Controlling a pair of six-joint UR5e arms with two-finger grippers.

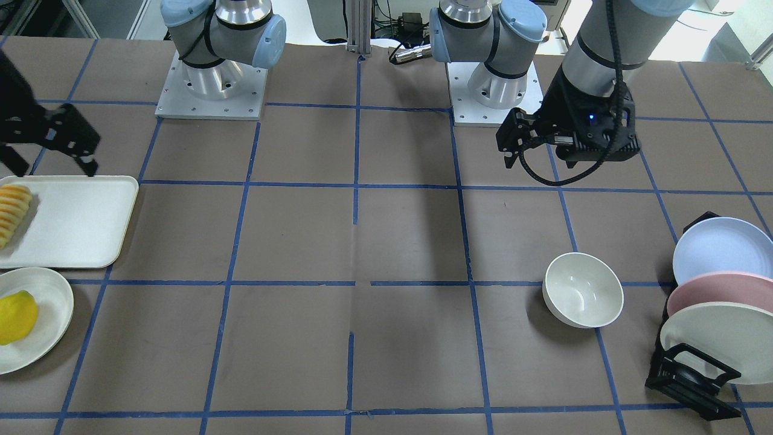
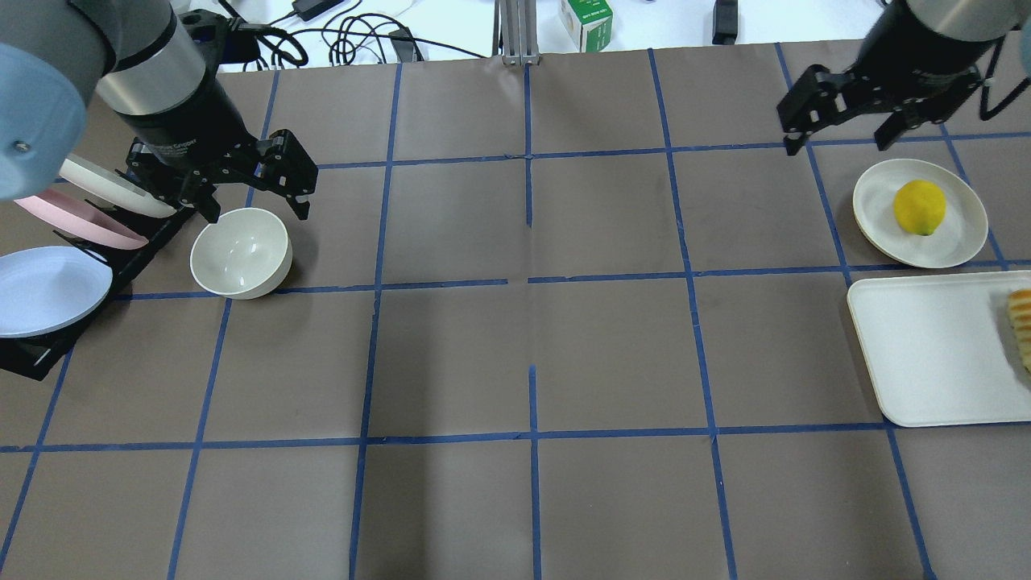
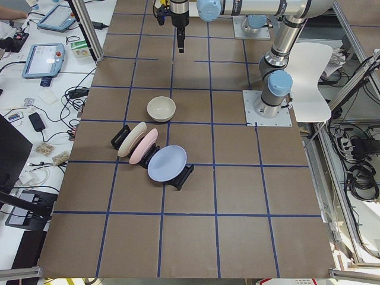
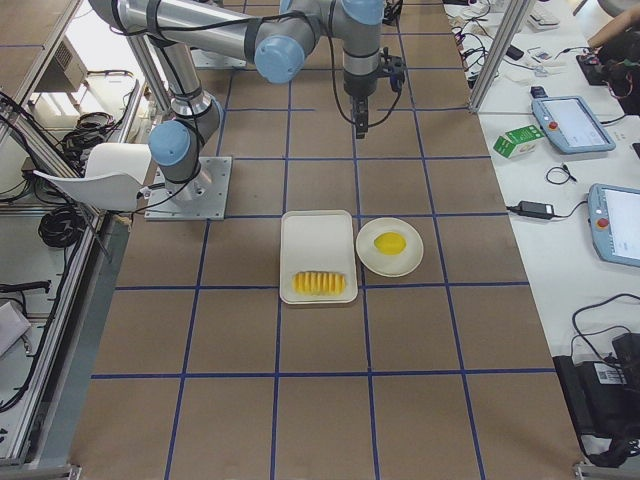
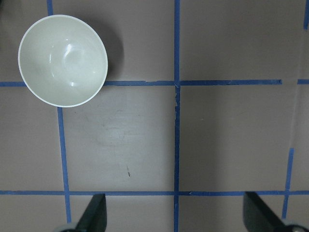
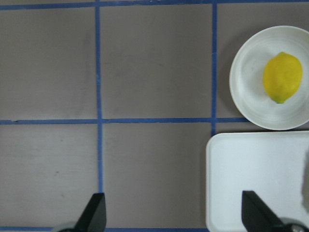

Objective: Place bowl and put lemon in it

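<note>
The off-white bowl stands upright on the table next to the plate rack; it also shows in the front view and at the upper left of the left wrist view. My left gripper hangs open and empty above the table, beside the bowl, with its fingers wide apart. The yellow lemon lies on a shallow off-white plate at the other end, also in the right wrist view. My right gripper is open and empty, raised beside that plate.
A black rack holds three upright pastel plates next to the bowl. A white tray with ridged yellow-orange sliced food lies next to the lemon's plate. Blue tape lines grid the brown table.
</note>
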